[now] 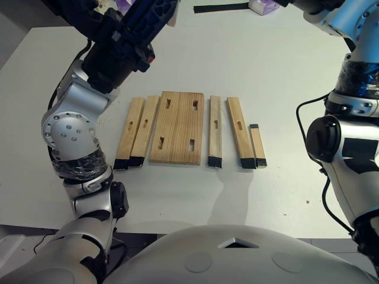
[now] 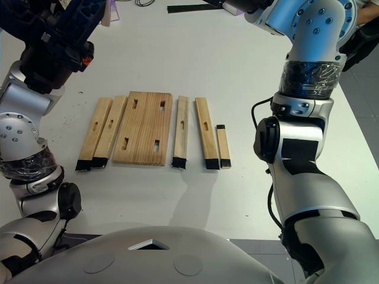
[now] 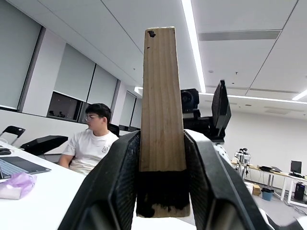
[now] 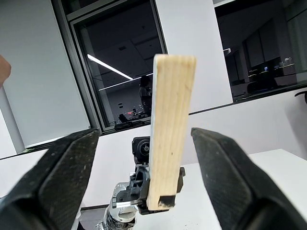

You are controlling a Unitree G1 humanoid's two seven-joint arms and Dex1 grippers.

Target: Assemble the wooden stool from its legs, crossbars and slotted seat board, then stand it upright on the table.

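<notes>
High over the table's far side, my left gripper is shut on the black-tipped end of a wooden bar, holding it upright. My right gripper faces it from a distance, open wide, with that same bar framed between its fingers and not touched. On the white table lies the slotted seat board. Two legs lie to its left. Two more legs and a short crossbar lie to its right.
The parts form one row mid-table with their black-tipped ends toward me. A black strip and a pale purple bag sit at the far edge. Bare tabletop stretches on both sides of the row and in front of it.
</notes>
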